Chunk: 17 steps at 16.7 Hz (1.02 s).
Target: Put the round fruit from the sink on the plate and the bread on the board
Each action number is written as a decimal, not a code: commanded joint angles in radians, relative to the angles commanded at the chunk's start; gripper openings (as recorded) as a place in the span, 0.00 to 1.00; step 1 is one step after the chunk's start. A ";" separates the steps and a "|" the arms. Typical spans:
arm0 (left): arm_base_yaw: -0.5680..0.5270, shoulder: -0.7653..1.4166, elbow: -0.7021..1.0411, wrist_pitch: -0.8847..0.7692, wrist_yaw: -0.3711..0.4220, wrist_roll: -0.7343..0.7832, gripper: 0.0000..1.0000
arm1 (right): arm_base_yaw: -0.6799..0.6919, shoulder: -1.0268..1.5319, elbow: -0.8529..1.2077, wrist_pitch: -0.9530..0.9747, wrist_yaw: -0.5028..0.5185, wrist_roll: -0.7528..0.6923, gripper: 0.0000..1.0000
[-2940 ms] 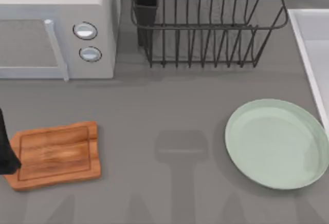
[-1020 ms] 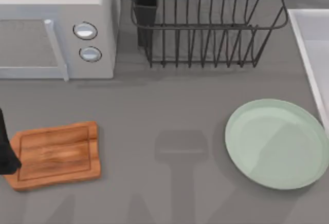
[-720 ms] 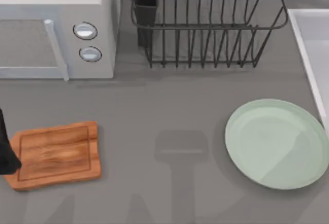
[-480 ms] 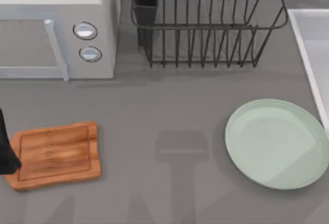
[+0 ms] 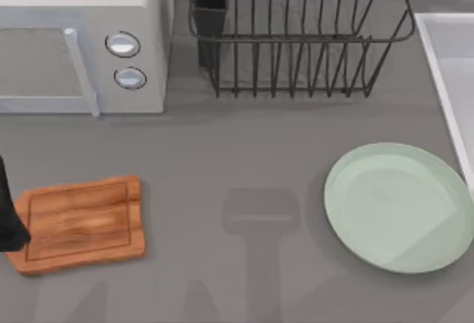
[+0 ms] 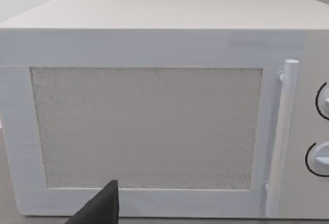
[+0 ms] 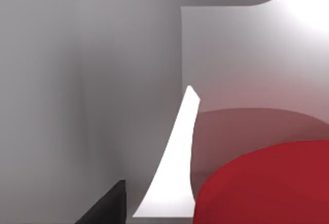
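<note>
Fingers of the right arm, one dark tip (image 7: 105, 206) showing in the right wrist view, hang inside the pale sink (image 7: 103, 80) with the round fruit (image 7: 267, 185) close beside that tip; whether they are spread or closed cannot be told. Facing the left arm's dark finger tip (image 6: 100, 208) in its wrist view is a white microwave (image 6: 149, 126), and that arm sits parked at the counter's (image 5: 244, 152) left edge against the board (image 5: 78, 223), its grip likewise impossible to judge. Behind the counter's middle stands a black wire dish rack (image 5: 296, 34). Between the board and the sink (image 5: 452, 78) at the right edge, the mint-green plate (image 5: 396, 208) lies bare, as does the board.
</note>
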 joint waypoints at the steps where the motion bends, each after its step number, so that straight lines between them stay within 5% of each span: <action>1: 0.000 0.000 0.000 0.000 0.000 0.000 1.00 | 0.000 0.000 0.000 0.000 0.000 0.000 0.85; 12: 0.000 0.000 0.000 0.000 0.000 0.000 1.00 | 0.000 0.000 0.000 0.000 0.000 0.000 0.02; 17: 0.000 0.000 0.000 0.000 0.000 0.000 1.00 | 0.000 0.000 0.000 0.000 0.000 0.000 0.00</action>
